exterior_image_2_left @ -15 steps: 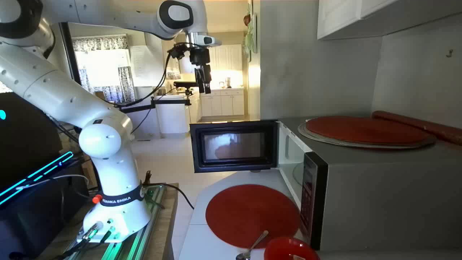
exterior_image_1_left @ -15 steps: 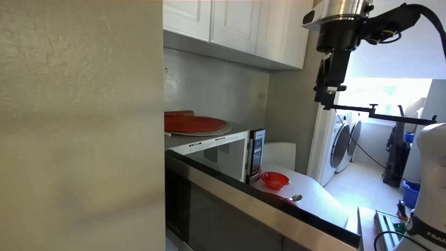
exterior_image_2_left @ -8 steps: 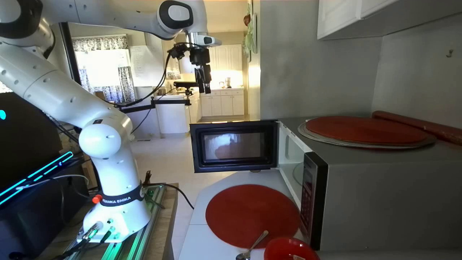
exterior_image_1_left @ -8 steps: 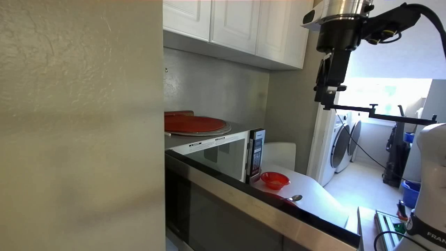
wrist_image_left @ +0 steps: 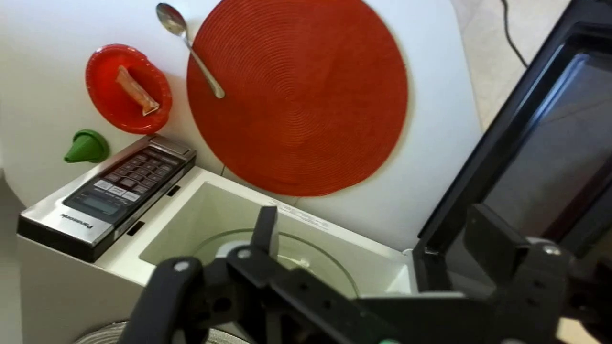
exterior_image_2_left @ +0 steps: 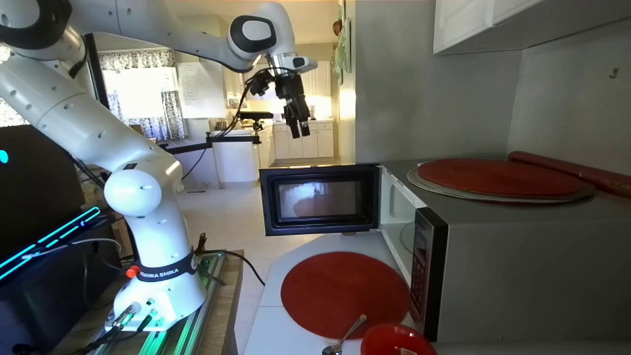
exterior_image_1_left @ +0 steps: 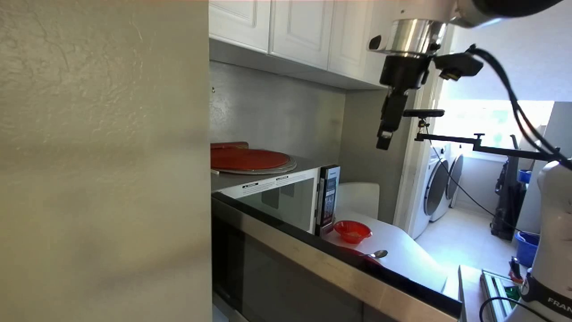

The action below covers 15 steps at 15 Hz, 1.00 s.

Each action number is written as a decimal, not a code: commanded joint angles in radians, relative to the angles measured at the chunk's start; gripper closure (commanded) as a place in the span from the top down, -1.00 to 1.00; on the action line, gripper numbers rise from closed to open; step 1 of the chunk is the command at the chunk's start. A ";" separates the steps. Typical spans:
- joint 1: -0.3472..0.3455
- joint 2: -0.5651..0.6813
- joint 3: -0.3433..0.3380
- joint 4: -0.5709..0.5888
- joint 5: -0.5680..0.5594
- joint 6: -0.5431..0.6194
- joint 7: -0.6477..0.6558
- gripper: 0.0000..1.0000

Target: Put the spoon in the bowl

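The spoon (wrist_image_left: 203,67) is silver and lies with its handle on a flat red round mat (wrist_image_left: 306,95) and its head on the white table; it also shows in both exterior views (exterior_image_1_left: 380,254) (exterior_image_2_left: 356,325). The small red bowl (wrist_image_left: 107,91) sits beside the mat with a small orange-and-white item inside; it also shows in both exterior views (exterior_image_1_left: 353,230) (exterior_image_2_left: 394,337). My gripper (wrist_image_left: 377,227) is open and empty, fingers wide apart. In both exterior views the gripper (exterior_image_1_left: 384,139) (exterior_image_2_left: 300,132) hangs high above the table, well away from spoon and bowl, slightly tilted.
A microwave (exterior_image_2_left: 517,276) stands by the mat with its door (exterior_image_2_left: 320,197) swung open. Red mats (exterior_image_2_left: 498,175) lie on its top. A green cone (wrist_image_left: 86,147) stands near the bowl. A black camera arm (exterior_image_1_left: 514,152) and white cabinets (exterior_image_1_left: 299,36) are near the gripper's height.
The arm stood still between the earlier frames. Since then the gripper has moved left and slightly down in an exterior view and tilted. The spoon and bowl have not moved.
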 commanded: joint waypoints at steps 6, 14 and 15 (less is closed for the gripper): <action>-0.170 0.325 -0.016 -0.080 -0.436 0.247 0.049 1.00; -0.178 0.483 -0.121 -0.088 -0.621 0.177 0.114 1.00; -0.179 0.492 -0.126 -0.088 -0.623 0.174 0.113 1.00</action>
